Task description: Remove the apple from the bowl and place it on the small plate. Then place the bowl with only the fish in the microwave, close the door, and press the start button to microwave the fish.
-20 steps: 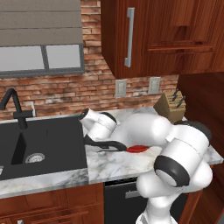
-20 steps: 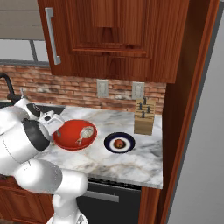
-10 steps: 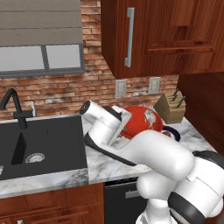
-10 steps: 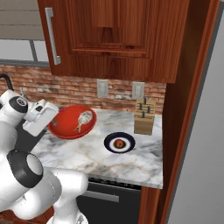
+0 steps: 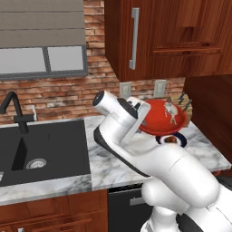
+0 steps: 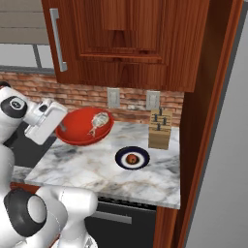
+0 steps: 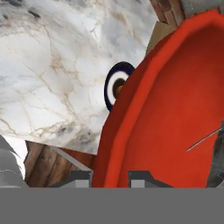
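My gripper (image 5: 144,113) is shut on the left rim of the red bowl (image 5: 161,120) and holds it tilted in the air above the counter. The silvery fish (image 5: 171,110) lies inside the bowl. In the right base view the gripper (image 6: 59,127) grips the bowl (image 6: 80,128) with the fish (image 6: 97,122) near its far side. The apple (image 6: 131,158) sits on the small plate (image 6: 132,158) on the marble, below and right of the bowl. In the hand view the bowl (image 7: 175,122) rises between my fingertips (image 7: 110,177), with the plate (image 7: 114,85) beyond. The microwave and its door are out of view.
A wooden knife block (image 6: 160,130) stands at the back of the counter by the brick wall. A black sink (image 5: 41,149) with a faucet (image 5: 13,111) lies to the left. Dark wooden cabinets (image 5: 149,36) hang overhead. A tall wooden panel (image 6: 203,145) bounds the counter's right end.
The bowl with the fish has left the counter and risen, tilting as the arm swung up and right. The apple and small plate stay put.
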Robot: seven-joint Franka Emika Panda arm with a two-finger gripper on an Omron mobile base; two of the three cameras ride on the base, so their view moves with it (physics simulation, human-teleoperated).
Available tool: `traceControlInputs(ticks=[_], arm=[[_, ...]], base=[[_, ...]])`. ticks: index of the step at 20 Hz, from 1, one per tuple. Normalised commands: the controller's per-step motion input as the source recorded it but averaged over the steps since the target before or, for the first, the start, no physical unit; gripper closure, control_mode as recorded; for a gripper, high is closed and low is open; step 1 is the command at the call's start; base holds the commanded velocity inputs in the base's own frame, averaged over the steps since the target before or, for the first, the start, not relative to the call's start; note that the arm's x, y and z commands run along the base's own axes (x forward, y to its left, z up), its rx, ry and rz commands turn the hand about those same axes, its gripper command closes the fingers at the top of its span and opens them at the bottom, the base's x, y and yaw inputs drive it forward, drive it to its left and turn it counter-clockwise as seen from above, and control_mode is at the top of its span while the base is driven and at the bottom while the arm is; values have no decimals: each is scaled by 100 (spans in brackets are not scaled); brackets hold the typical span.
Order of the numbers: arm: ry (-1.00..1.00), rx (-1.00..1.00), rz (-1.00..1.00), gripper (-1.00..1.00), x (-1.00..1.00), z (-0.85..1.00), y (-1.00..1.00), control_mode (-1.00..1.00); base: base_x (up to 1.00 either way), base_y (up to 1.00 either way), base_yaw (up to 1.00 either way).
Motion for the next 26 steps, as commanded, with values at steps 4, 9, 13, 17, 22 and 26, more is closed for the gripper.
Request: traceControlInputs(ticks=[4, 9, 13, 17, 22, 26], arm=[[3, -3, 0, 100, -48, 8, -36, -100], [0, 0, 0, 100, -34, 7, -14, -100], [3, -1, 0, 100, -20, 19, 1, -100], [2, 0, 0, 100, -28, 8, 0, -100], [10, -4, 0, 100, 0, -2, 10, -100], [3, 0, 0, 100, 0, -15, 0, -100]], base=[[0, 0, 0], [0, 0, 0], [0, 0, 0], [0, 0, 0], [0, 0, 0], [0, 0, 0]])
